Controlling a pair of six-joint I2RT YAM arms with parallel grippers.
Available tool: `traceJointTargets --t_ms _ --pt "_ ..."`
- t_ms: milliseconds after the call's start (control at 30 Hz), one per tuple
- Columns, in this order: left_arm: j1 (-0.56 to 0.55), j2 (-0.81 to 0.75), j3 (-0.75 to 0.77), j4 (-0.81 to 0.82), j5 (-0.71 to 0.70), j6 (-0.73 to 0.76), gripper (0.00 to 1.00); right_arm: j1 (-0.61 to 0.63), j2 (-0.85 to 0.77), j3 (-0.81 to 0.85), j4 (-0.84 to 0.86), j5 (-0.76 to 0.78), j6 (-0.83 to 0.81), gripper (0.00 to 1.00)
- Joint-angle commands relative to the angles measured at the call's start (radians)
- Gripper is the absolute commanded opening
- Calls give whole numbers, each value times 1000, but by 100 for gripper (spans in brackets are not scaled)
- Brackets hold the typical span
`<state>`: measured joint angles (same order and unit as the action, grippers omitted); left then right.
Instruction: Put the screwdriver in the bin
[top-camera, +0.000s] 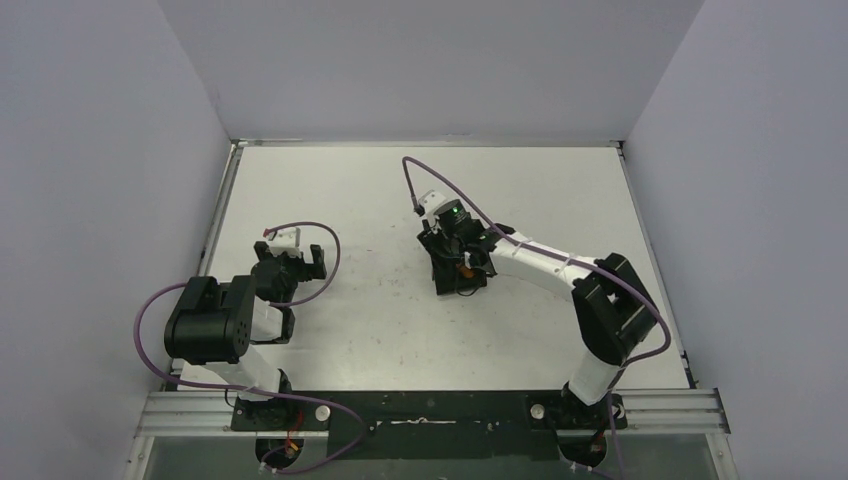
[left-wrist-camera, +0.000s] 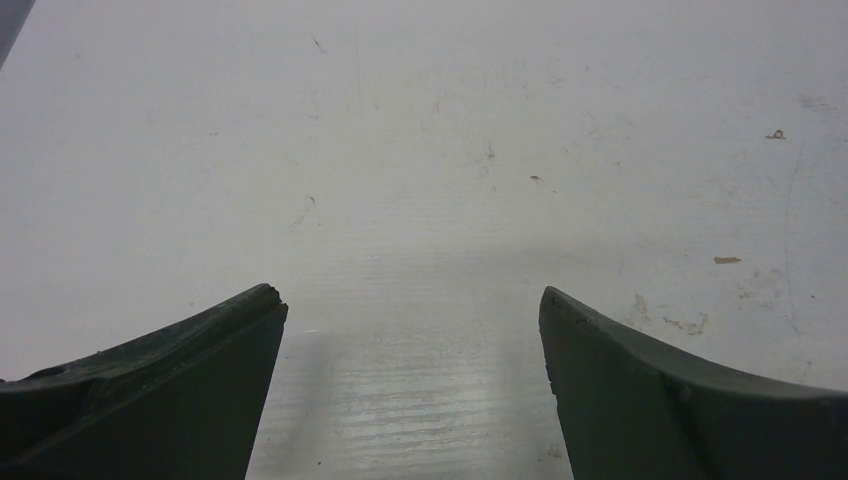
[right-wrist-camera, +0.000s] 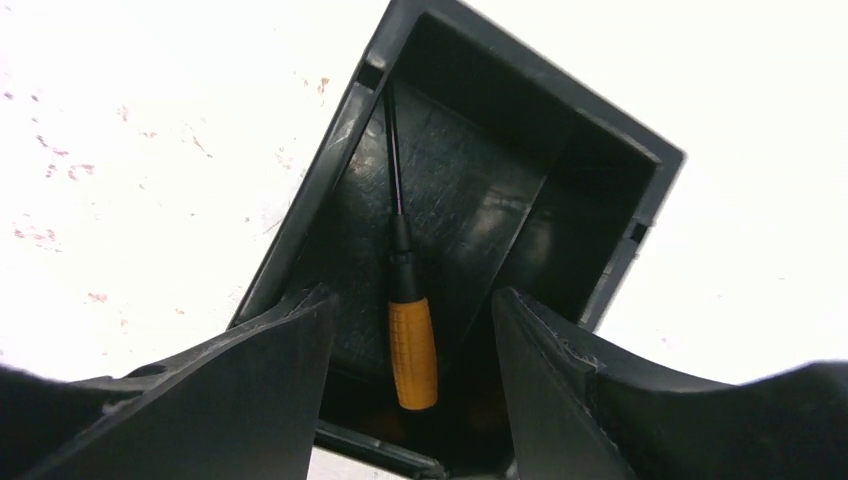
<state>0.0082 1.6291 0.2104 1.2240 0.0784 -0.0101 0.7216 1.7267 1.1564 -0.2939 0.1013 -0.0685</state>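
Screwdriver (right-wrist-camera: 412, 340) flat inside bin (right-wrist-camera: 600, 160).

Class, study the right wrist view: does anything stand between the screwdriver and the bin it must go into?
Nothing visible does. The screwdriver already lies on the floor of the bin, and the right gripper hangs open above it, a finger on either side.

I see the screwdriver (right-wrist-camera: 412, 340) lying in the bin (right-wrist-camera: 620, 190) at a slant, under my right tool (right-wrist-camera: 410, 300). The bin sits mid-table (top-camera: 380, 190), well right of the left tool (top-camera: 290, 262).
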Motion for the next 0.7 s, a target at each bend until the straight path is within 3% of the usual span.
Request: traceJointTargets --t_ms 0,100,267,667 --pt "-1 -13 21 44 -2 4 97 7 -126 41 37 64 16 60" --pt "-1 -13 21 43 -3 4 97 7 -175 48 24 93 20 66" --pt "-1 -12 21 43 -2 5 97 -10 -256 8 27 202 60 99" --pt "-1 -12 20 43 -2 4 97 -261 -511 -325 178 255 284 100"
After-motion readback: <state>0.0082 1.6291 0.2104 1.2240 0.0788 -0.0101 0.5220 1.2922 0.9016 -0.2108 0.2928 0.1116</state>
